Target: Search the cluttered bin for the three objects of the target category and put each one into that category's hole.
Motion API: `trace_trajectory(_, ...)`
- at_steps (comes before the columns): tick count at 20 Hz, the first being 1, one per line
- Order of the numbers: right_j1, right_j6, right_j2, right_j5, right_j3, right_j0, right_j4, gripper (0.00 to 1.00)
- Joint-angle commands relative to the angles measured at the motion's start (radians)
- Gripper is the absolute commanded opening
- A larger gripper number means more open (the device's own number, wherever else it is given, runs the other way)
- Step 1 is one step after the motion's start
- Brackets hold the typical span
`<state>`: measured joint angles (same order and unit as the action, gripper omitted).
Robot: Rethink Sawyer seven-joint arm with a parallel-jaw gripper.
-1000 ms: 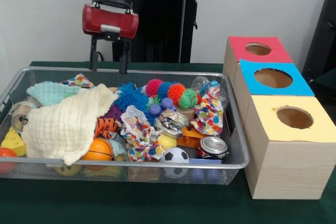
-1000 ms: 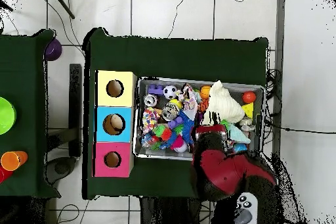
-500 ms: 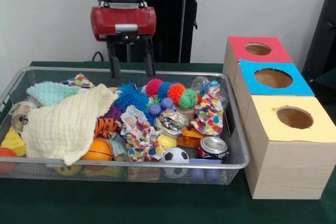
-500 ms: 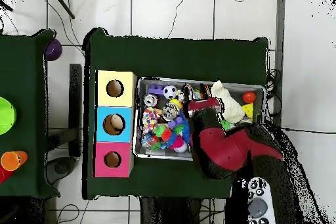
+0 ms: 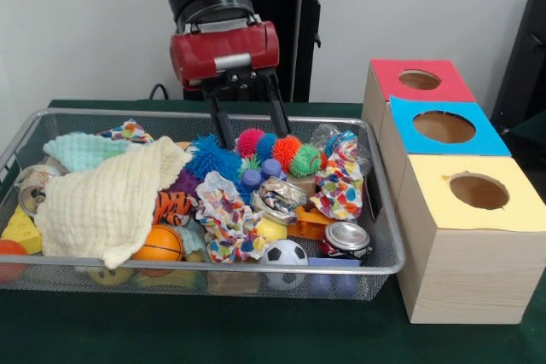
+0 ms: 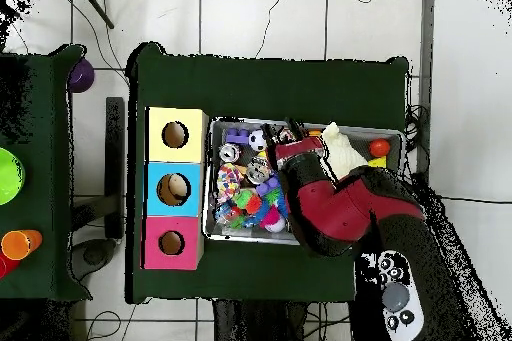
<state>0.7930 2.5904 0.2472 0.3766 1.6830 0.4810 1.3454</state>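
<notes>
Wire mesh forms the bin [image 5: 375,210], the landmark here, and it is packed to its rim. Beside the bin stand three wooden boxes with holes in their tops, yellow [image 5: 478,191], blue [image 5: 444,126] and red [image 5: 420,79]. Draped over the bin's left half in the front view is a cream cloth [image 5: 107,202], which hides whatever lies under it. Above the bin's near middle hangs the gripper [image 5: 251,130], its two dark fingers spread wide with nothing between them, the tips high over a patterned cloth near the soccer ball. Spiky balls sit along the bin's far rim: blue [image 5: 212,158], pink [image 5: 249,141] and orange [image 5: 286,150], pressed against one another.

Which category is wanted cannot be read from the scene; if the spiky balls are it, they lie farther back than the gripper's fingers. The likely trouble is crowding: a closing grip could catch two balls at once, or snag the patterned cloth [image 5: 339,181] next to them and drag it out of the bin. Soft spines may also let a ball slip free on the way to a hole.
</notes>
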Motion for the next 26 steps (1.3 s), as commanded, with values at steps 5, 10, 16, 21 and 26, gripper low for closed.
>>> trace_trajectory(5, -0.133, 0.077, -0.043, -0.038, -0.004, -0.016, -0.251, 1.00)
trace_trajectory(10, -0.184, -0.005, -0.175, 0.045, -0.010, -0.079, -0.416, 1.00)
trace_trajectory(16, -0.213, -0.011, -0.297, 0.007, -0.009, -0.160, -0.519, 1.00)
trace_trajectory(21, -0.240, -0.002, -0.430, -0.007, 0.002, -0.255, -0.627, 1.00)
trace_trajectory(26, -0.237, 0.030, -0.412, -0.104, 0.015, -0.246, -0.614, 1.00)
